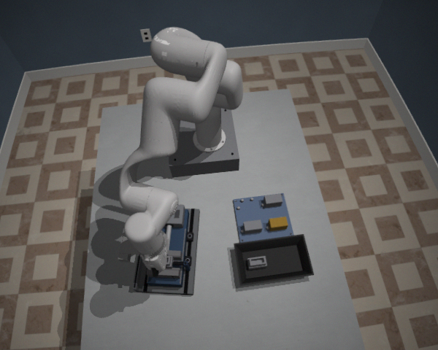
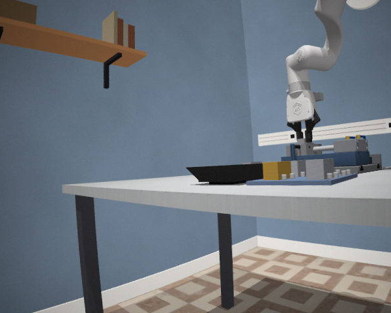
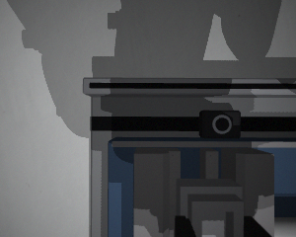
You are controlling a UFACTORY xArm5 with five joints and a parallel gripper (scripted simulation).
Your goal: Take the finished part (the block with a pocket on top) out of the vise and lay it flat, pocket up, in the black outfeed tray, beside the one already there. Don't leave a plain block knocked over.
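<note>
The blue vise [image 1: 170, 252] sits on the table's front left. My gripper [image 2: 304, 136] points straight down over it and is shut on the grey finished part [image 2: 303, 143], which still sits in the vise. In the wrist view the part's pocketed top [image 3: 212, 212] shows between my dark fingertips. In the overhead view my arm hides the part. The black outfeed tray [image 1: 272, 260] lies to the right, with one pocketed block [image 1: 257, 262] lying flat in its left half.
A blue fixture plate [image 1: 262, 218] behind the tray holds two plain grey blocks [image 1: 273, 200] [image 1: 252, 225] and a yellow block [image 1: 278, 222], all upright. The arm's grey base [image 1: 208, 150] stands at the table's back.
</note>
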